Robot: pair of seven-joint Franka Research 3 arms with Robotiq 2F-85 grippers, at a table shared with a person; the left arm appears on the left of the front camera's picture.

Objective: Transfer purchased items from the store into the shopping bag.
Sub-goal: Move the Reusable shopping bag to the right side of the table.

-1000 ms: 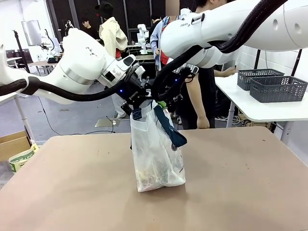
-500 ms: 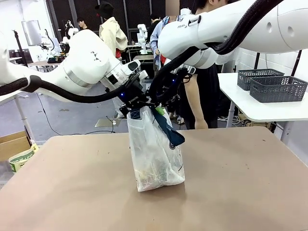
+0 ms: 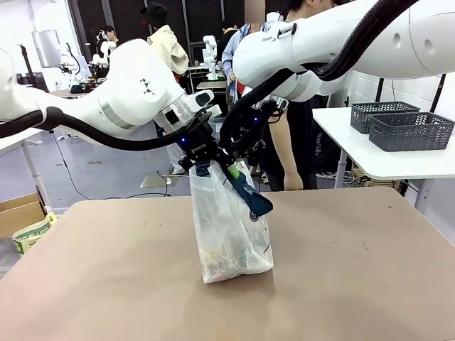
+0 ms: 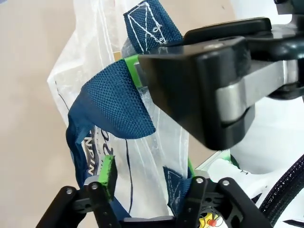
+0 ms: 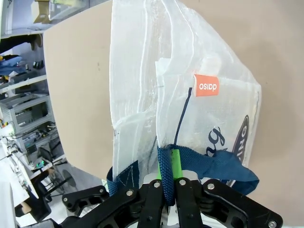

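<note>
1. Where the brown table (image 3: 355,277) lies bare, the bag (image 3: 229,220) stands upright near its middle. The items (image 3: 226,261) show as pale, yellowish shapes low inside it, and single packets cannot be told apart.
2. Both arms meet over the bag's mouth and crowd it. The left gripper (image 3: 204,157) is at the top rim and the right gripper (image 3: 232,169) is just beside it, so from the front the opening is hidden behind them.
3. A person (image 3: 295,135) stands at the far edge behind the arms, one hand (image 3: 289,183) hanging near the table's edge.
4. Off to the right, two dark baskets (image 3: 405,128) sit on a white side table (image 3: 370,162). A cardboard box (image 3: 20,212) sits on the floor at left.
5. The right wrist view shows that gripper's green pads pinched together on a navy strap (image 5: 228,166), so it is clenched on the bag. The same view adds an orange tag (image 5: 205,85) on the bag's side.
6. In the left wrist view, that gripper's fingers stand apart with the rim and a strap's stitched end between them. They do not press on it yet. The right gripper's black finger looms close above, its pad against the strap loop.
</note>
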